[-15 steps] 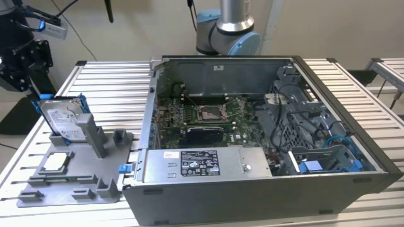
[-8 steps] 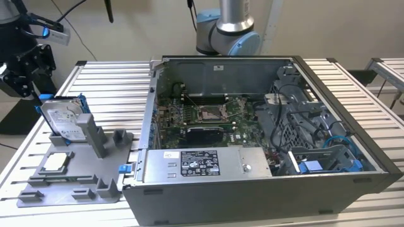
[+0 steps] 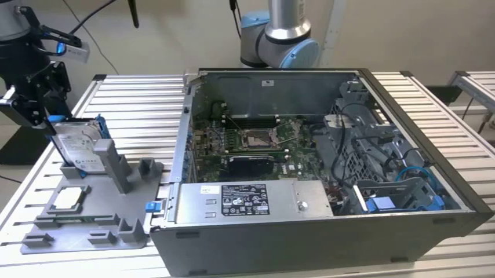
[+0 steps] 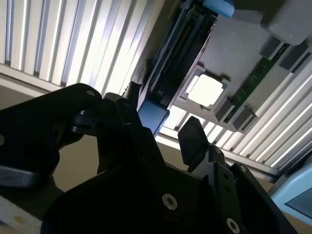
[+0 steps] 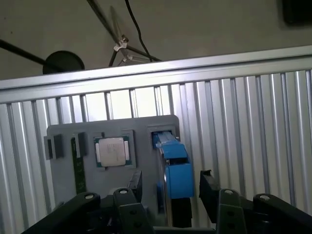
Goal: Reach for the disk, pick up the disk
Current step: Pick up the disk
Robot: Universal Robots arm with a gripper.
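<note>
Straddles the disk [image 5: 178, 168] with the gripper [image 5: 170, 178] spread, fingers [image 5: 207, 186] beside both faces, pinching nothing. Stands upright in a corner slot of the gray holder [image 5: 122, 127], near the table's [image 5: 234, 122] edge.

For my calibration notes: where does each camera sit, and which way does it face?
Exterior view: off-arm, looks down on the open grey metal computer case; jaws at the exterior view's left.
First wrist view: on the wrist, looks past the jaws at the blue-bracketed silver metal hard drive.
Second wrist view: on the wrist, looks slantwise along the jaws.
Shared: both wrist views show the drive between open jaws.
</note>
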